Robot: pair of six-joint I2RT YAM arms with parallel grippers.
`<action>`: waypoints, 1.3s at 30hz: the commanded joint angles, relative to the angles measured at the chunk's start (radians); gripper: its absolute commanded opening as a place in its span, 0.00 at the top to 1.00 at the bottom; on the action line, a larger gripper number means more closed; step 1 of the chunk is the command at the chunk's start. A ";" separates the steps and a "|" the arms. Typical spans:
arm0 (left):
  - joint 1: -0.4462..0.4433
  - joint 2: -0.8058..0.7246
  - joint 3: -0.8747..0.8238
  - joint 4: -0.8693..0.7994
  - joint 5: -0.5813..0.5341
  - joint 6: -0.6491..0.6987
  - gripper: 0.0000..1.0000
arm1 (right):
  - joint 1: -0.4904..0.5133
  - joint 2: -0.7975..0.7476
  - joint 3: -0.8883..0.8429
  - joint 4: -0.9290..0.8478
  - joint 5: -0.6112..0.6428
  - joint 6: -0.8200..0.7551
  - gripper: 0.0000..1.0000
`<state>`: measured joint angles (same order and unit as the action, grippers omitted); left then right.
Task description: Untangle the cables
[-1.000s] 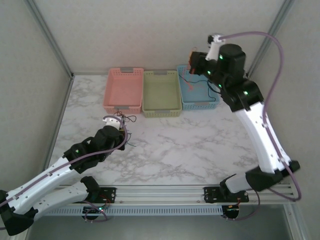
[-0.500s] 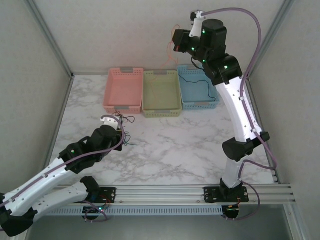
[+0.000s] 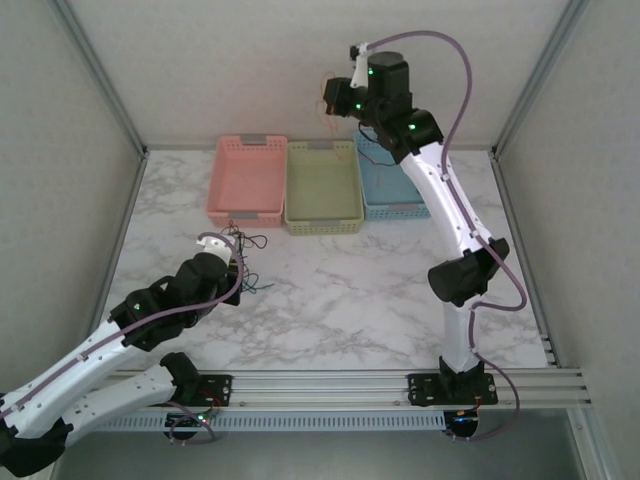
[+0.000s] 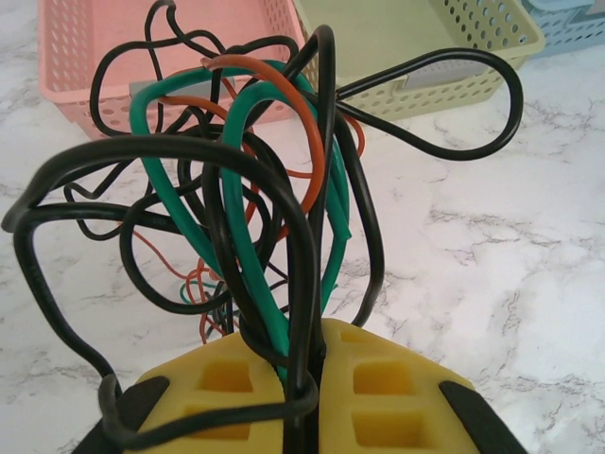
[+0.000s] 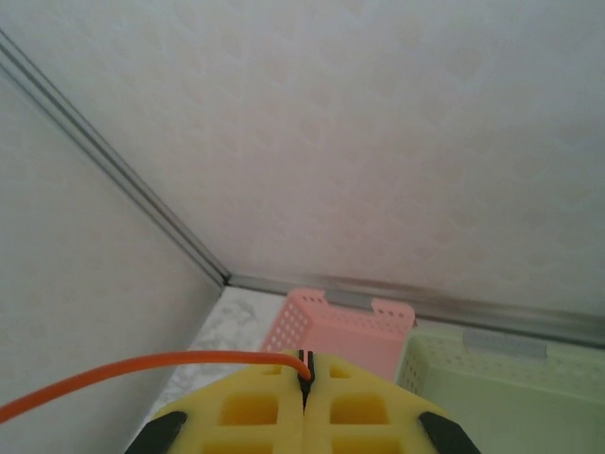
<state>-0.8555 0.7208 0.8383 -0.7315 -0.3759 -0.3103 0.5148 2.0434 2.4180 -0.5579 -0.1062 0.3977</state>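
Here, tangled cables (image 4: 325, 142) in left gripper (image 4: 304, 355), red cable (image 5: 189, 357) in right gripper (image 5: 304, 374).

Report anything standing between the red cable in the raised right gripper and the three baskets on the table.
Nothing visible does. The right gripper, shut on the red cable, hangs high above the table's back edge; only open air lies between it and the pink basket, green basket and blue basket.
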 commanded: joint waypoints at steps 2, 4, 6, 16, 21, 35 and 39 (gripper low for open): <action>0.007 -0.008 0.027 -0.012 0.002 0.017 1.00 | -0.004 0.022 -0.082 0.024 -0.004 0.021 1.00; 0.007 -0.010 0.027 -0.012 0.003 0.017 1.00 | -0.004 0.022 -0.099 0.034 -0.006 0.026 1.00; 0.007 -0.011 0.025 -0.009 0.002 0.017 1.00 | -0.003 0.022 -0.081 0.041 -0.016 0.033 1.00; 0.007 -0.014 0.024 -0.011 -0.003 0.018 1.00 | -0.004 0.068 0.292 0.000 -0.078 0.039 1.00; 0.007 -0.018 0.022 -0.010 -0.006 0.017 1.00 | -0.003 0.061 0.288 0.037 -0.045 0.017 1.00; 0.007 -0.024 0.021 -0.010 -0.003 0.016 1.00 | -0.005 0.124 0.145 0.022 -0.064 0.039 1.00; 0.007 -0.032 0.019 -0.005 0.002 0.016 1.00 | -0.005 0.142 0.079 0.000 -0.047 0.057 1.00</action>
<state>-0.8555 0.7067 0.8379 -0.7376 -0.3759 -0.3103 0.5148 2.1708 2.5324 -0.5426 -0.1436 0.4351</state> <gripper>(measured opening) 0.099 0.047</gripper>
